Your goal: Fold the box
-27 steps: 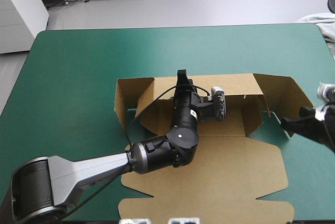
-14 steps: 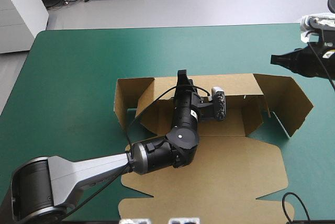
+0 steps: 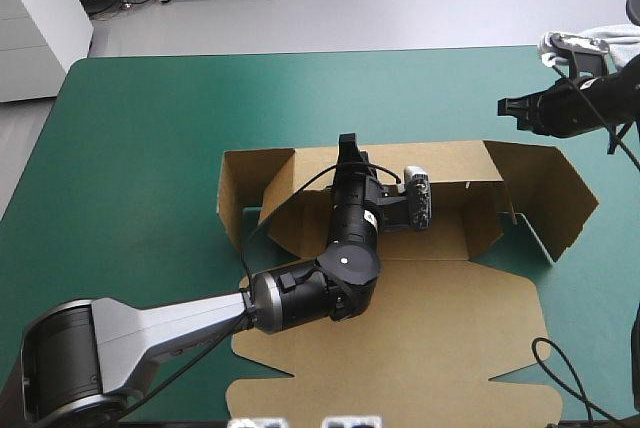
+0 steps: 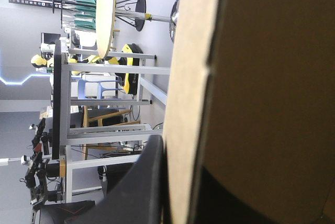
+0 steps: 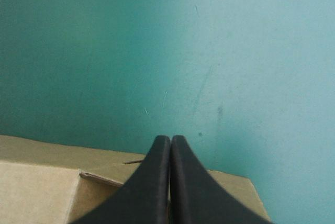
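A smooth teal-green table cover (image 3: 150,148) carries the box (image 3: 440,348), a cut sheet of matte brown board, at its middle. The notched lid lies flat toward the near edge, the far and side walls stand raised, and the tray's long axis runs left to right. The left gripper (image 3: 347,143) pinches the far wall between its black fins. The right gripper (image 3: 503,105), its fingers pressed into one pointed arch and holding nothing, hangs over the cover just beyond the box's far right corner.
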`<action>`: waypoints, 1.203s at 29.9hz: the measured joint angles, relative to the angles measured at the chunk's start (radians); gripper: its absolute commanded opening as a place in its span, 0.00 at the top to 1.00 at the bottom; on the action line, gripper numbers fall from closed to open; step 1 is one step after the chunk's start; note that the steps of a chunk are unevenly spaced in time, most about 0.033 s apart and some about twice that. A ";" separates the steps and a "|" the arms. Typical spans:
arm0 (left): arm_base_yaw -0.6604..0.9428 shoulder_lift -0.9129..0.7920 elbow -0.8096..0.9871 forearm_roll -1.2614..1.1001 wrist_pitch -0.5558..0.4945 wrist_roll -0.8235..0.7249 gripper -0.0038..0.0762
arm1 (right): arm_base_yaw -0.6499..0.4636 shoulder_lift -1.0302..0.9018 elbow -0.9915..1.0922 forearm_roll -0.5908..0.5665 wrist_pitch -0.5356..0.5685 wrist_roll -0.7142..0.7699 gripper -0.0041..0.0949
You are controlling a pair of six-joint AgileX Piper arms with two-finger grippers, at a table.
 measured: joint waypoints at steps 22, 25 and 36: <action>0.000 0.000 0.001 0.023 0.038 -0.141 0.96 | 0.000 0.002 0.010 -0.015 0.135 -0.046 0.97; 0.000 0.000 0.001 0.019 0.025 -0.119 0.96 | 0.000 -0.037 0.056 0.010 0.134 -0.079 0.97; 0.000 0.003 0.001 -0.007 -0.001 -0.013 0.96 | 0.000 -0.230 0.408 0.092 -0.071 -0.197 0.97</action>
